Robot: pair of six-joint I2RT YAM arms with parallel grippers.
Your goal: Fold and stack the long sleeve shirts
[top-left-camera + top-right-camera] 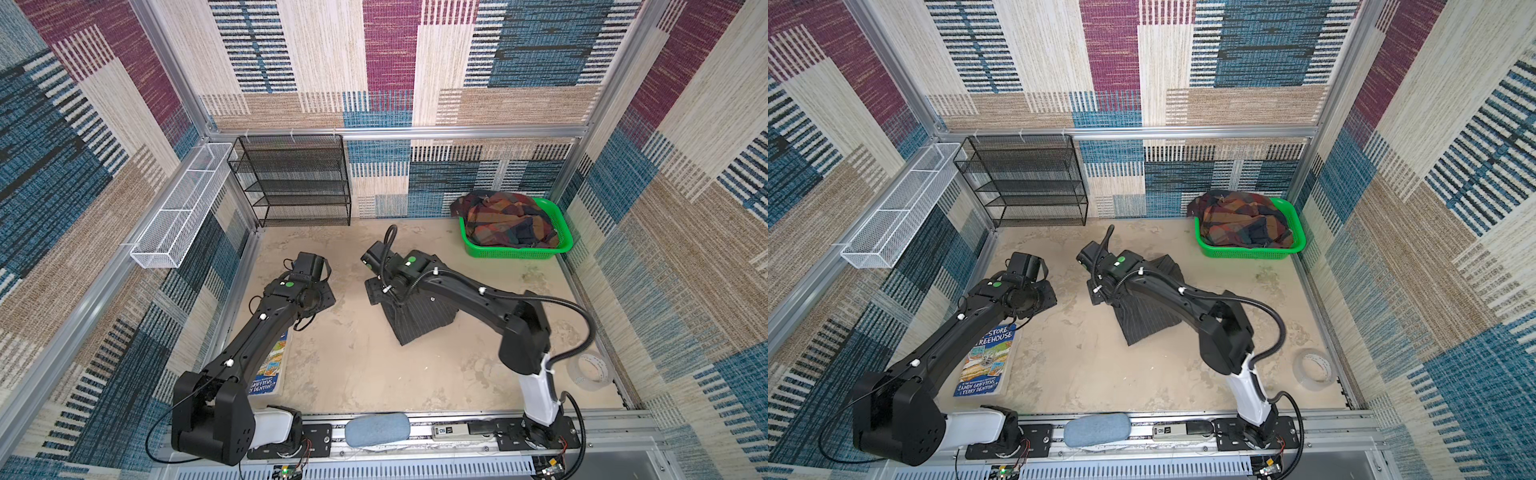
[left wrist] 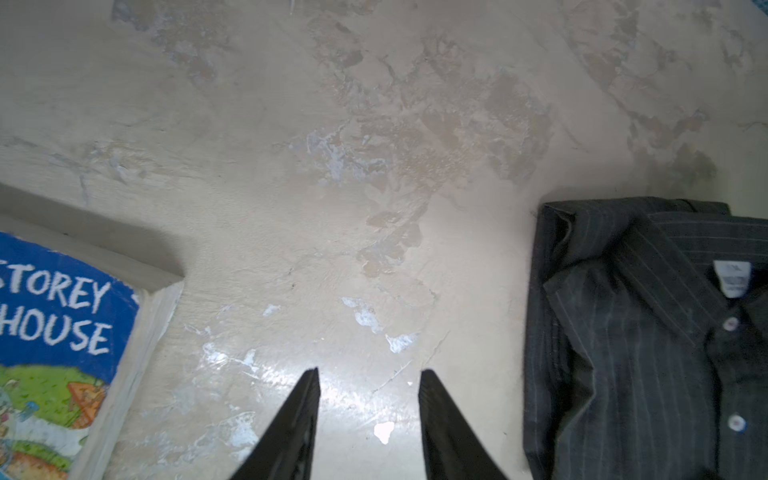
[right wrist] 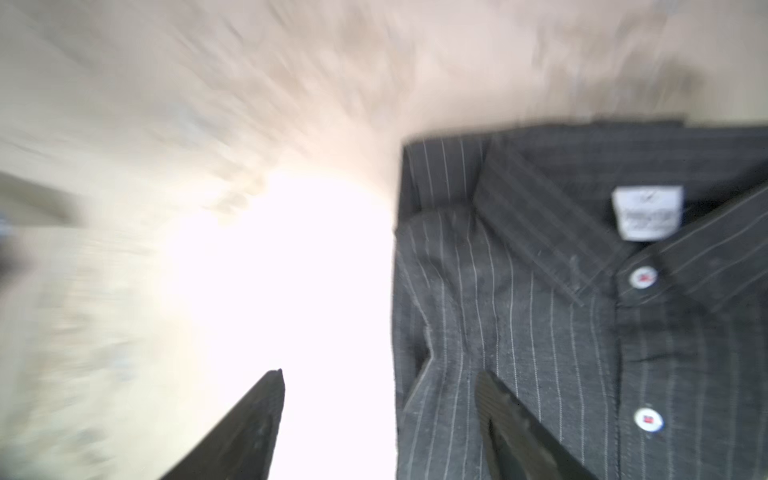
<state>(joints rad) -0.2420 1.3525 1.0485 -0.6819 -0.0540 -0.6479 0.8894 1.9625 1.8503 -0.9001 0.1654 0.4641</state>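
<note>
Snagging risk: we see right end effector (image 3: 380, 374) wide open, empty, at pinstripe shirt (image 3: 540, 332) edge; may drag fold.
Left end effector (image 2: 369, 372): part-open, empty.

We see matt woven cloth in the grey shirt (image 3: 519, 311) and the plaid shirt (image 1: 507, 224). The basket (image 1: 519, 252) is shiny green plastic, the rack (image 1: 299, 183) black metal mesh, and the table (image 2: 291, 208) smooth, scuffed, partly glossy.

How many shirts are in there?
2. The charcoal pinstriped shirt lies folded on the table, near its middle; the plaid shirt is bunched in the green basket at the back. Others could hide under it.
</note>
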